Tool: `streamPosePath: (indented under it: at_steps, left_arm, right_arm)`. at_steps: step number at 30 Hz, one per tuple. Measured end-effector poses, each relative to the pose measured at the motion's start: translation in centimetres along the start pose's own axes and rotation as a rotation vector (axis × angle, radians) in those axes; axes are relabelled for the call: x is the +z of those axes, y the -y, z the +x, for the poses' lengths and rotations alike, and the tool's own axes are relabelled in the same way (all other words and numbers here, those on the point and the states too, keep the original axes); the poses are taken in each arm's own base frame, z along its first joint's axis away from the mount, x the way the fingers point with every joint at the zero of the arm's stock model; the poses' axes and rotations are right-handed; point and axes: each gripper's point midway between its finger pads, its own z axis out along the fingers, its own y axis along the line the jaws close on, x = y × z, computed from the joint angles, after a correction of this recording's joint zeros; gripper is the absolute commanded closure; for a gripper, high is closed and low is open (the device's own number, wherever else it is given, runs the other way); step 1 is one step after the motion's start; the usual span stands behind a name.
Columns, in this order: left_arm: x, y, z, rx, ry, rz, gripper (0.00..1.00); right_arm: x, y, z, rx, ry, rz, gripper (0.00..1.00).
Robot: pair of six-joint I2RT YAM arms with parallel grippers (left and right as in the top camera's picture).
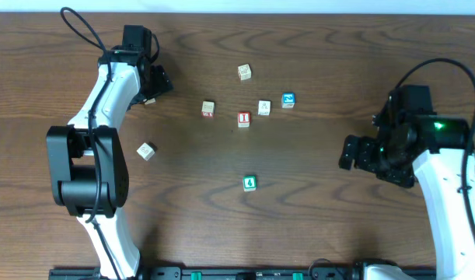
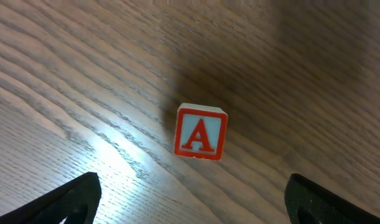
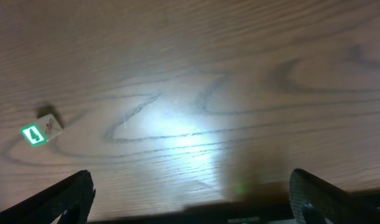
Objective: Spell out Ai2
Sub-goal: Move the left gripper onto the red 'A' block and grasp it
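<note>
The red-framed "A" cube (image 2: pixel 201 132) lies on the wood ahead of my open left gripper (image 2: pixel 193 200), clear of both fingers. From overhead only a corner of this A cube (image 1: pixel 150 101) shows, just below the left gripper (image 1: pixel 161 84) at the far left. The red "I" cube (image 1: pixel 243 119) sits mid-table, with the blue-framed "2" cube (image 1: pixel 288 99) to its upper right. My right gripper (image 1: pixel 348 153) hovers open at the right with nothing between its fingers; its open fingers (image 3: pixel 71 196) show over bare wood.
A green-framed cube (image 1: pixel 249 183) lies toward the front middle, seen also as the green cube (image 3: pixel 40 129) in the right wrist view. Pale cubes rest at the back (image 1: pixel 244 72), beside the "I" (image 1: pixel 208 109), (image 1: pixel 263 107), and at left (image 1: pixel 146 151).
</note>
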Motion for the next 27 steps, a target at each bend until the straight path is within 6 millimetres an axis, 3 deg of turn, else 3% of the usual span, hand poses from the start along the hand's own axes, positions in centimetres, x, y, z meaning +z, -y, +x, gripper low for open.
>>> streamPosePath:
  at_steps: [14,17,19,27]
  left_arm:
    - [2.4,0.1,0.5,0.001,-0.021,-0.016,0.00]
    - [2.5,0.2,0.3,-0.004,-0.014,-0.012,0.15]
    - [2.5,0.2,0.2,-0.002,-0.012,-0.011,0.18]
    - [2.5,0.2,0.2,-0.004,-0.011,-0.011,0.17]
  right_arm:
    - [0.0,-0.5,-0.4,0.001,0.013,-0.030,0.01]
    - [0.0,-0.6,-0.4,0.001,0.012,-0.031,0.01]
    - [0.0,-0.6,-0.4,0.001,0.012,-0.031,0.01]
    - [0.0,-0.6,-0.4,0.001,0.012,-0.031,0.01]
